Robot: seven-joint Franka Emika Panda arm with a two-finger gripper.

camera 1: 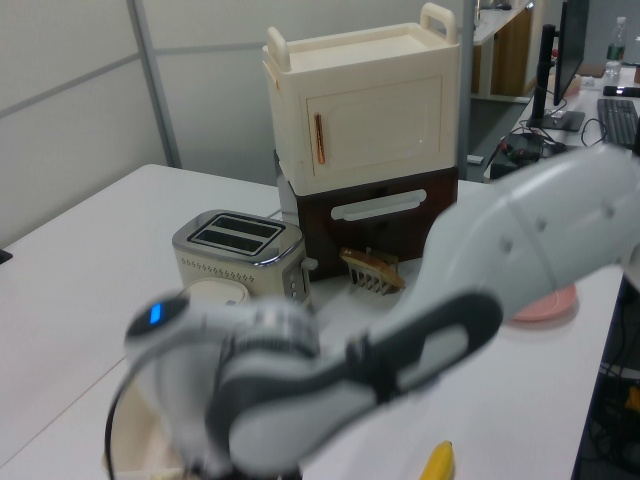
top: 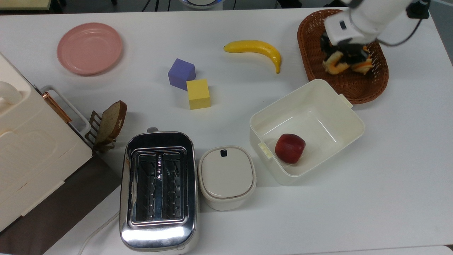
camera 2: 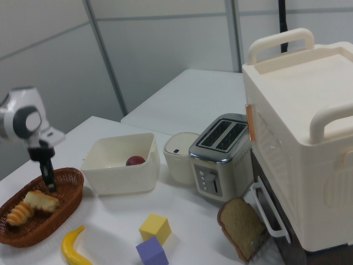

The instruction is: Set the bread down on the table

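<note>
The bread (top: 332, 64), a small cream chunk with an orange-brown crust, lies in the brown wicker basket (top: 354, 92) at the top view's upper right. In the right view the bread (camera 2: 43, 201) rests in the basket (camera 2: 69, 190) beside a striped spiral roll (camera 2: 18, 212). My gripper (top: 341, 52) hangs over the basket, directly above the bread. The right view shows the gripper (camera 2: 49, 185) pointing down just over the bread; I cannot tell whether it touches it. The white table (top: 389, 177) spreads all around.
An open white box (top: 348, 117) holding a red apple (top: 290, 148) sits right beside the basket. A banana (top: 256, 47), purple cube (top: 181, 73), yellow cube (top: 198, 94), pink plate (top: 89, 48), toaster (top: 158, 189), lidded pot (top: 227, 177) and brown slice (top: 112, 121) stand further to the top view's left.
</note>
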